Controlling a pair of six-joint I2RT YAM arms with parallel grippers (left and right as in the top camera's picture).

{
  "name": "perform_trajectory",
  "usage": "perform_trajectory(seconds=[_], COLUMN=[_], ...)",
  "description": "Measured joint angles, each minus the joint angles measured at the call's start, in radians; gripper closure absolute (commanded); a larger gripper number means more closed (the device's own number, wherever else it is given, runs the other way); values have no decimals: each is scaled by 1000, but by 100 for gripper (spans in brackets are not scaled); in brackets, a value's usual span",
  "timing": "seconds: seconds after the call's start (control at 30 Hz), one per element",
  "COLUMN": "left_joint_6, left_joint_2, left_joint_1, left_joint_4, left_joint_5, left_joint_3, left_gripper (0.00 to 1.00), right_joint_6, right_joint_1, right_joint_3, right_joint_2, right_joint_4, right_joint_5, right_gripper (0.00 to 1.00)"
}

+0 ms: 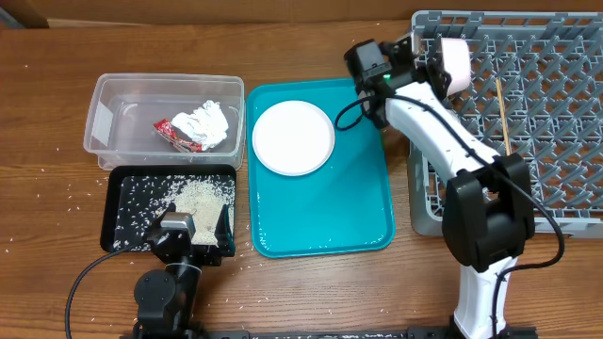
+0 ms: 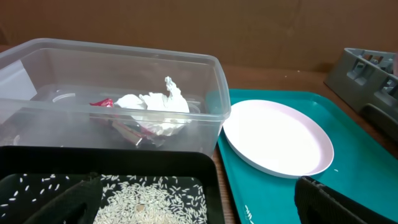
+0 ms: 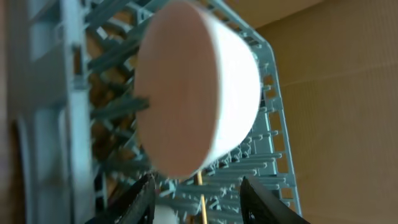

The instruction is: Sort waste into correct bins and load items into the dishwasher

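A pale pink bowl (image 1: 455, 64) lies on its side at the far left corner of the grey dish rack (image 1: 556, 179); it fills the right wrist view (image 3: 196, 93). My right gripper (image 1: 433, 58) is open just short of the bowl, its fingers (image 3: 196, 199) apart from it. A wooden chopstick (image 1: 504, 118) lies in the rack. A white plate (image 1: 293, 137) sits on the teal tray (image 1: 358, 217). The clear tub (image 1: 113, 94) holds the crumpled napkin (image 1: 209, 124) and the red wrapper (image 1: 172, 132). The black tray (image 1: 121, 188) holds rice (image 1: 198, 198). My left gripper (image 2: 199, 211) is open and empty over the tray's near right corner.
Loose rice grains (image 1: 57, 202) lie scattered on the wooden table around the black tray and the tub. A few grains lie on the teal tray (image 2: 373, 186). The rack's corner (image 2: 367, 68) shows at the right of the left wrist view.
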Motion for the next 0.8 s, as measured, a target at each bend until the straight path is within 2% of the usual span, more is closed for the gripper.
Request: perform_trajectory(seconds=[0.1,0.17,0.3,0.43,0.6,0.73,0.8], left_joint_6=[0,0,0,0,0,0,0], left_joint_2=[0,0,0,0,0,0,0], left_joint_1=[0,0,0,0,0,0,0], left_joint_4=[0,0,0,0,0,0,0], left_joint_5=[0,0,0,0,0,0,0], left_joint_3=[0,0,0,0,0,0,0], left_gripper=[0,0,0,0,0,0,0], right_joint_6=[28,43,64,75,172,256,286], right_joint_1=[20,38,82,119,121,121,121], right_joint_3=[45,97,180,206,124,18,-20], right_joint_2=[-1,-11,-72,-153,-149,-84,-42], right_joint_4=[-76,-128,-174,-211,-196,-122,-95], right_joint_5=[-37,-124,-407,-756,-971,-1039,-1058], right_gripper=[48,48,53,52,49,49,45])
